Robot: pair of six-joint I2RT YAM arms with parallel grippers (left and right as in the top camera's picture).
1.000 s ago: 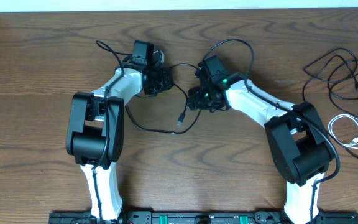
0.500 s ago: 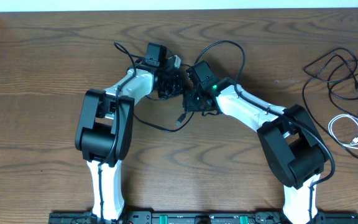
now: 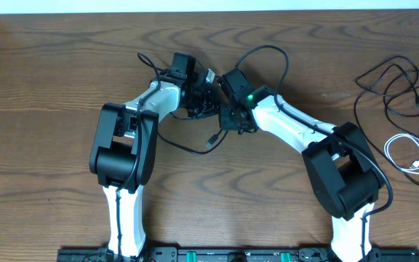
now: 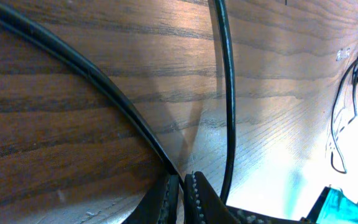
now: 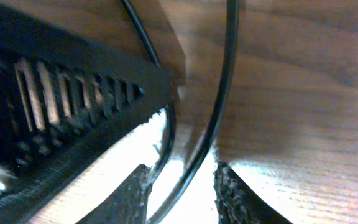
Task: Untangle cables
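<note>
A thin black cable (image 3: 184, 148) curves over the wooden table (image 3: 49, 145) below the two grippers and ends in a small plug (image 3: 212, 138). My left gripper (image 3: 204, 100) is shut on this cable. In the left wrist view the strand (image 4: 104, 99) runs straight into the shut jaws of the left gripper (image 4: 182, 186). My right gripper (image 3: 229, 115) sits close beside the left one. In the right wrist view its gripper (image 5: 182, 190) is open, and two black strands (image 5: 219, 112) pass between the fingers (image 5: 235, 193).
More black cables (image 3: 391, 84) lie tangled at the far right, with a white cable (image 3: 412, 154) coiled below them. A thicker black arm cable (image 3: 271, 49) loops above the right wrist. The left gripper's body (image 5: 55, 106) fills the left side of the right wrist view.
The left gripper has moved toward the right one at the middle of the table, carrying the cable to the right. The right gripper's jaws have narrowed around the strands.
</note>
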